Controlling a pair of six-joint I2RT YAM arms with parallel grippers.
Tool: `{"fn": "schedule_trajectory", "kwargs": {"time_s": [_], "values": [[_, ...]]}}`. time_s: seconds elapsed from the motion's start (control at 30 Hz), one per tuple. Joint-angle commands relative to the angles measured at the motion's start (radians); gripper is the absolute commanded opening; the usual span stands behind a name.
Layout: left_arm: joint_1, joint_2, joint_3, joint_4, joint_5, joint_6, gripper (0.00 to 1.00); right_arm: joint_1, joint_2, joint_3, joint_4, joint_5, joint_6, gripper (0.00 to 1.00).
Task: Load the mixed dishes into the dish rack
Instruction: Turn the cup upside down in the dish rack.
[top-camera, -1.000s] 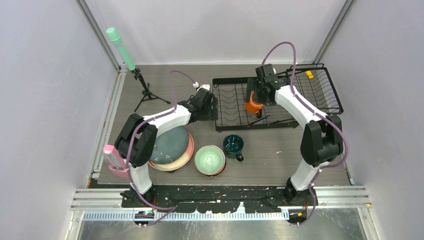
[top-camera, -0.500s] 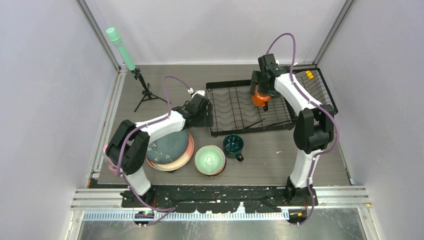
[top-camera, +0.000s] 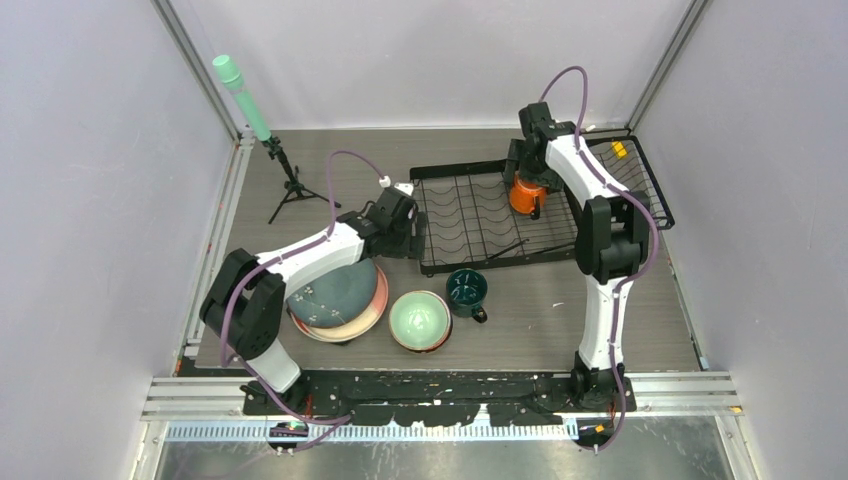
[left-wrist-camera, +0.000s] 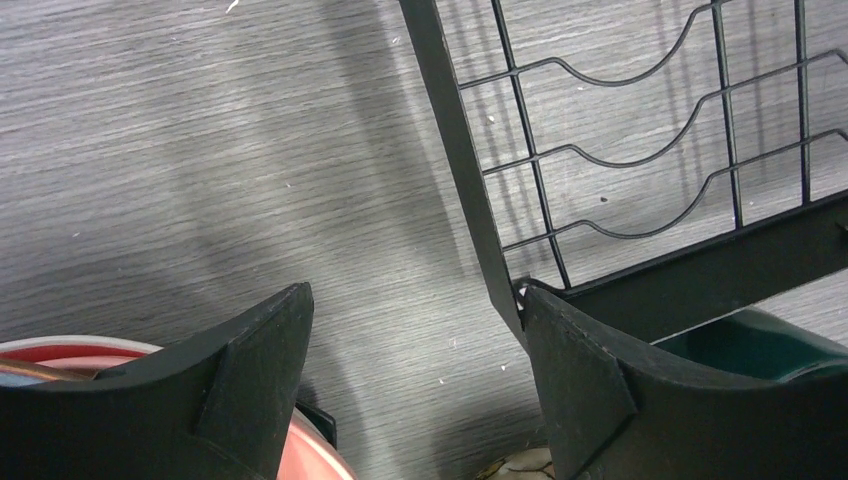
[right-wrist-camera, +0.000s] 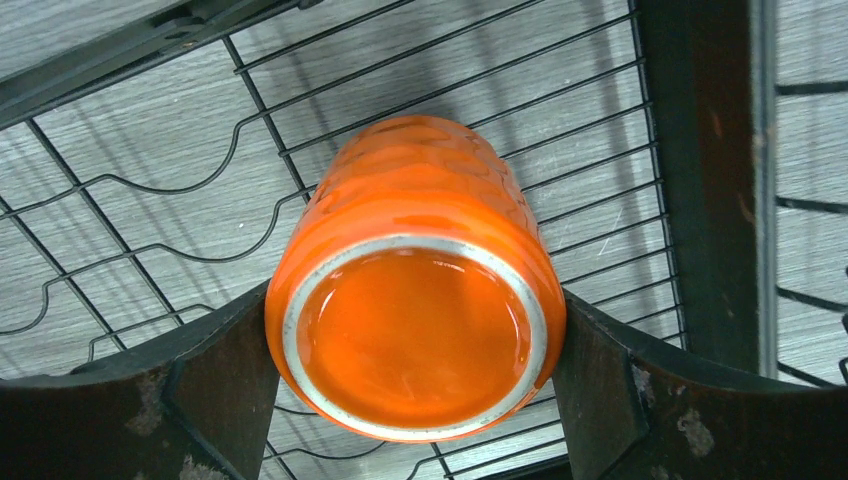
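The black wire dish rack (top-camera: 470, 215) lies at the back right of the table. My right gripper (top-camera: 527, 185) is shut on the orange mug (top-camera: 526, 196) over the rack's middle. In the right wrist view the mug (right-wrist-camera: 415, 290) is upside down, base towards the camera, with a finger against each side of it. My left gripper (top-camera: 400, 228) is open at the rack's near left corner. In the left wrist view (left-wrist-camera: 415, 295) its right finger (left-wrist-camera: 570, 370) touches the rack frame (left-wrist-camera: 455, 150). The dark teal mug (top-camera: 466, 290), mint-green bowl (top-camera: 419, 320) and dark teal speckled plate (top-camera: 335, 290) on the pink plate (top-camera: 378, 300) sit in front.
A mint-green cylinder on a black tripod (top-camera: 262, 130) stands at the back left. A yellow piece (top-camera: 620, 150) lies in the rack's right basket, and a thin black stick (top-camera: 510, 245) near its front edge. Metal rails border the table.
My right gripper has carried the orange mug from the rack's front towards its back. The rack has slid left and turned a little. My left arm has drawn back with it.
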Motion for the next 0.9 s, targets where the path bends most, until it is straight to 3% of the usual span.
{"fn": "schedule_trajectory", "kwargs": {"time_s": [0.0,0.23,0.53,0.87], "values": [[-0.002,-0.041,0.042,-0.034,0.010,0.066,0.80,0.002,0.030,0.092,-0.018,0.020,-0.008,0.46],[-0.002,-0.062,0.037,-0.009,0.080,0.091,0.81,0.001,0.048,0.119,-0.021,0.033,-0.035,0.74],[-0.002,-0.094,0.047,-0.036,0.065,0.124,0.85,0.001,0.000,0.150,-0.024,-0.016,-0.079,0.93],[-0.002,-0.121,0.061,-0.070,0.090,0.150,0.90,0.001,0.006,0.175,-0.048,0.017,-0.104,0.98]]}}
